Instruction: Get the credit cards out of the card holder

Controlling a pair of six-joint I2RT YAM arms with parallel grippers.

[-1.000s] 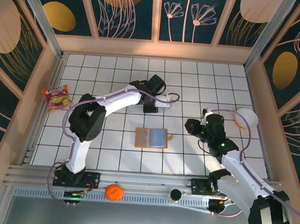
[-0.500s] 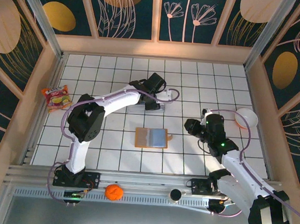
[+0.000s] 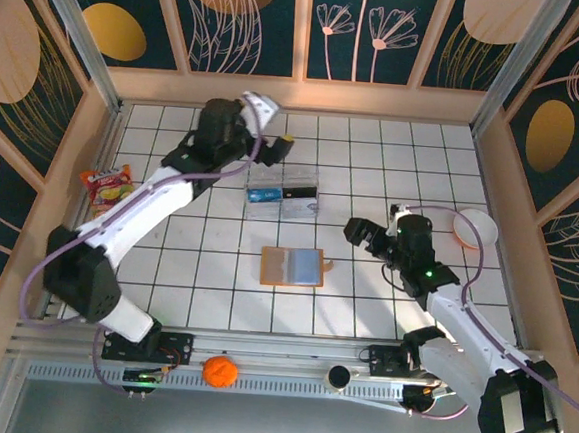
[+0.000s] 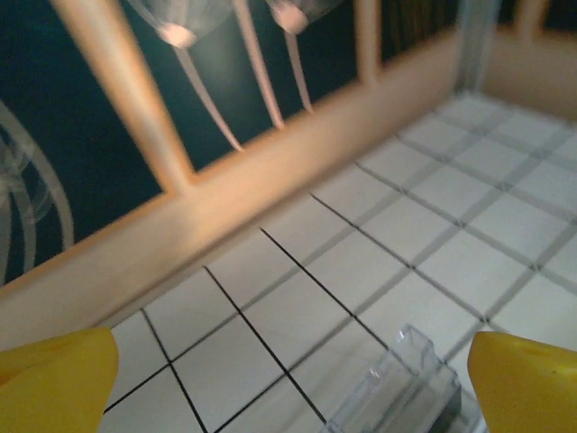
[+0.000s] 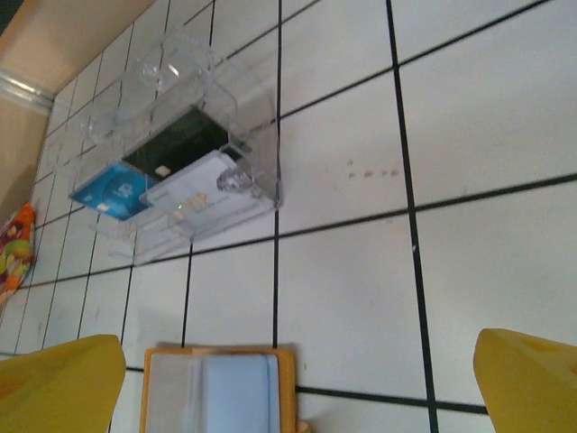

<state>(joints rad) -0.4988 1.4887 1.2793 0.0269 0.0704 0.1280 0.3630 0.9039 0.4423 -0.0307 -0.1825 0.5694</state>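
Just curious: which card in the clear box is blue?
The blue card at the clear box's left end in the right wrist view; the whitish card beside it and the dark card behind differ.

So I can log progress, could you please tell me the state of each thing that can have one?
card holder: lying open, inner pockets up.
credit cards: lying inside the clear box.
clear box: holding the cards.
left tool: open, empty.
right tool: open, empty.
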